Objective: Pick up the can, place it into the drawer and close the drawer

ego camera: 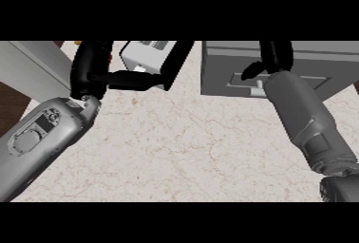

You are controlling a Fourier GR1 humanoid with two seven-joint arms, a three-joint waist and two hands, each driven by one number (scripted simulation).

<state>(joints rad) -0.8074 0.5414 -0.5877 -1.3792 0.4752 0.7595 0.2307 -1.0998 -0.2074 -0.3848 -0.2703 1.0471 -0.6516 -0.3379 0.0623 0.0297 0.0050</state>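
drawer (224, 61) sits at the far right of the surface (189, 152), and the right hand (275, 57) lies over its front, fingers straight, gripping nothing visible. can shows nowhere, so which way it lies from either hand cannot be told. left hand (91, 66) rests open at upper left beside a pale box (144, 54).

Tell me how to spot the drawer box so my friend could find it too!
Look at the pale marble counter and follow it to its far right corner. A dark grey box-shaped drawer unit stands there, with the robot's black right hand on its front. Unlike the small white box further left, it is darker, wider and has a sunken handle.
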